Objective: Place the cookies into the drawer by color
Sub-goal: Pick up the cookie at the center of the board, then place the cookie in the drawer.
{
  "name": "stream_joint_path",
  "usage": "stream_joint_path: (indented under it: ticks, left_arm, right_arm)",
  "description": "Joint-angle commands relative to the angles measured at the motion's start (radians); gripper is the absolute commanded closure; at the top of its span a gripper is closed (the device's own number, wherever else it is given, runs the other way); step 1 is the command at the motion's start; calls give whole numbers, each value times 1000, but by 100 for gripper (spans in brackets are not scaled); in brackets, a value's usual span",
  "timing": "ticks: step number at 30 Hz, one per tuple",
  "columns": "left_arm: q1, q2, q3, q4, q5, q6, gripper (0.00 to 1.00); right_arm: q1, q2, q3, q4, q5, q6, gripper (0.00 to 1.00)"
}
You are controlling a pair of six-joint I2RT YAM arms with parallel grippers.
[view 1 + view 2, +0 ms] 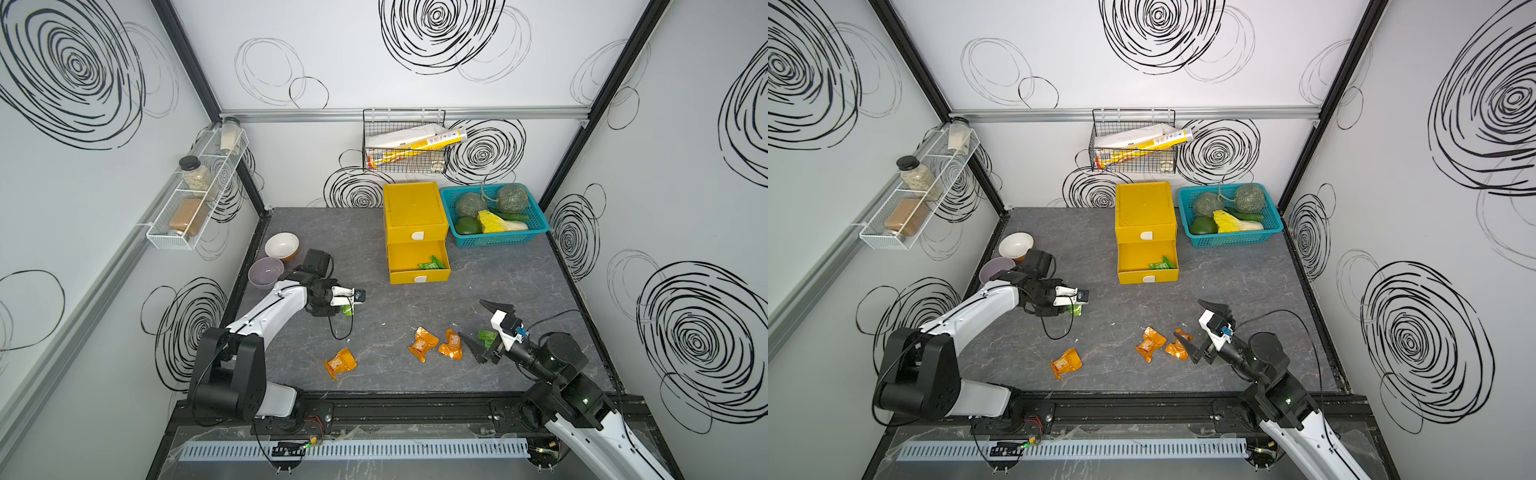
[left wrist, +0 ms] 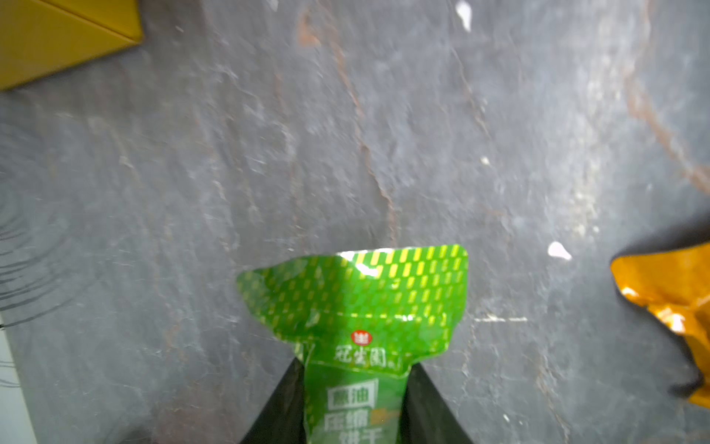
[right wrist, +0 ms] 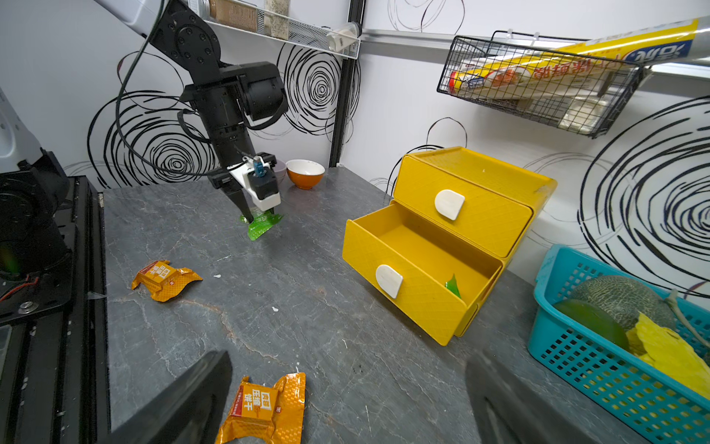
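While the right hand point(image 1: 470, 318) hangs spread, the left hand point(image 3: 259, 215) points steeply downward, pinching a green cookie packet point(image 2: 357, 300).

- green pkt point(image 2: 357, 303): white "冠生园" under red round seal; boxed label ending in "油"; below it "压缩" + "饼干", partly cut off.
- near orange pkt point(image 3: 265, 407): white label w/ "压缩饼干", sideways.
- far orange pkt point(image 3: 163, 278): label print too small to read.
- roll box point(image 3: 576, 61): upside-down Chinese chars, not legible.
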Motion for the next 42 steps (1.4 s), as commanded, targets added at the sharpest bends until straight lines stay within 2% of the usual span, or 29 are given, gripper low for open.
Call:
stream_joint_path:
  ticks: [1, 8, 16, 22, 29, 35, 41, 42]
  left_arm:
    - [-25, -16, 49, 51, 137, -146, 65]
    - [-113, -18, 150, 190, 202, -408, 66]
    - [-210, 49, 310, 294, 198, -650, 68]
    - [-289, 186, 519, 229, 162, -698, 67]
    - [-345, 294, 639, 215, 114, -689, 66]
    - [-352, 315, 649, 217, 65, -693, 51]
    - [-350, 247, 558, 279, 30, -735, 23]
    - [-350, 228, 541, 293, 29, -742, 15]
  right_arm:
    - [-1, -3, -7, 36, 3, 0, 0]
    - [-1, -3, -9, 36, 10, -2, 0]
    - [-1, -13, -9, 38, 19, 0, 0]
    - [-1, -11, -9, 38, 16, -2, 0]
    - [-1, -29, -9, 38, 29, 0, 0]
    - [-1, -34, -10, 38, 30, 1, 0]
    - [-1, -38, -11, 40, 33, 1, 0]
    - [-1, -34, -12, 41, 28, 1, 0]
